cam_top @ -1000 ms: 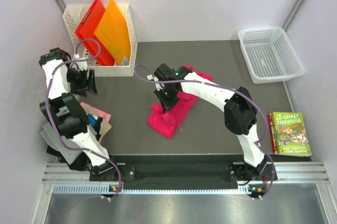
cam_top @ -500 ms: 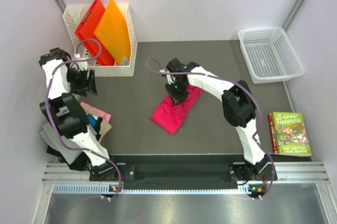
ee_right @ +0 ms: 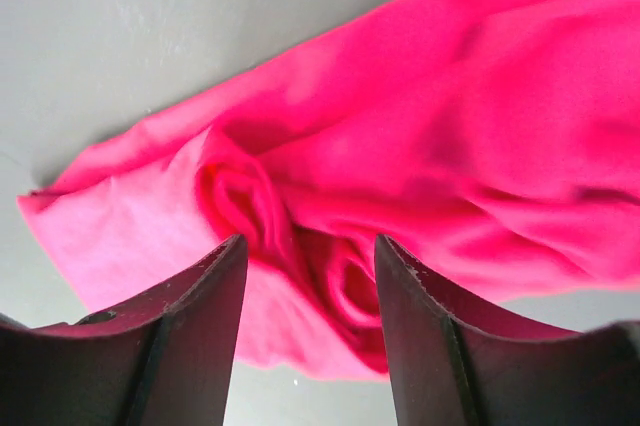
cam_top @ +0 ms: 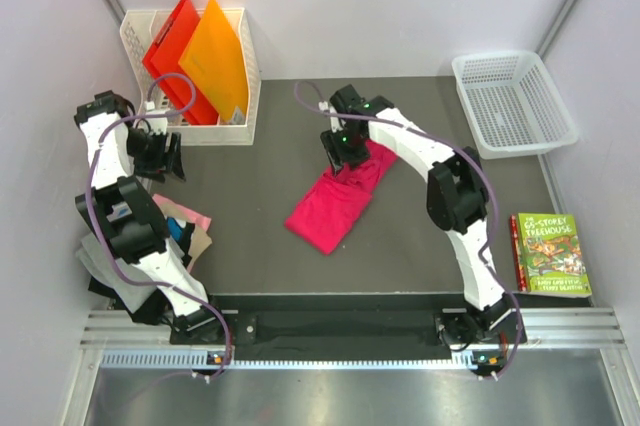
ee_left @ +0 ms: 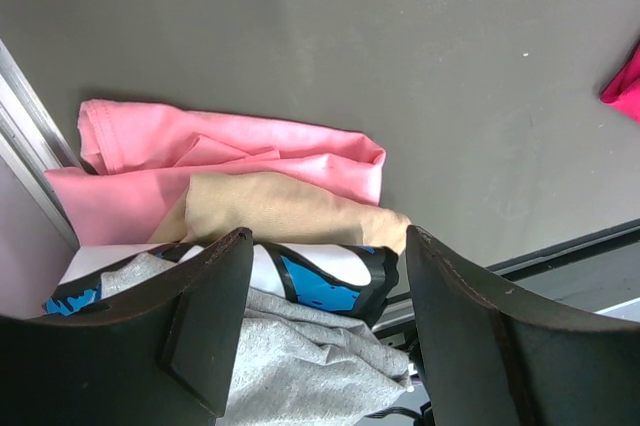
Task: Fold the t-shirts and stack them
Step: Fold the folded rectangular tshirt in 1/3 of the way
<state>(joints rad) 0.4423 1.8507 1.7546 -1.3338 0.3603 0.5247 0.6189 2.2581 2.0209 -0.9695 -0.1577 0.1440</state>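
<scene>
Here you see right gripper (ee_right: 310, 246) spread, empty, over magenta shirt (cam_top: 335, 204); left gripper (ee_left: 328, 241) wide, empty, above folded shirts (ee_left: 250, 181)

Seen from above, the scene is lit evenly by soft, diffuse overhead light. The dark worktop (cam_top: 250, 246) is rendered matte and free of glare, and only faint, soft-edged shadows are cast beside the arms (cam_top: 455, 211). A dull sheen is caught on the metal panel (cam_top: 330, 391) at the near edge. The walls (cam_top: 400, 6) are shown leaning outward, a sign of wide-angle distortion.

At the left wrist, the fingers (ee_left: 200, 336) of the left pincer (ee_left: 325, 236) are left dark and soft, while the folded t-shirts (ee_left: 250, 176) are held sharp.

At the right wrist, the magenta t-shirt (ee_right: 420, 136) is oversaturated and slightly soft. The worktop is washed pale grey, and the fingers (ee_right: 170, 346) of the right pincer (ee_right: 310, 246) are dark but sharp-edged.
</scene>
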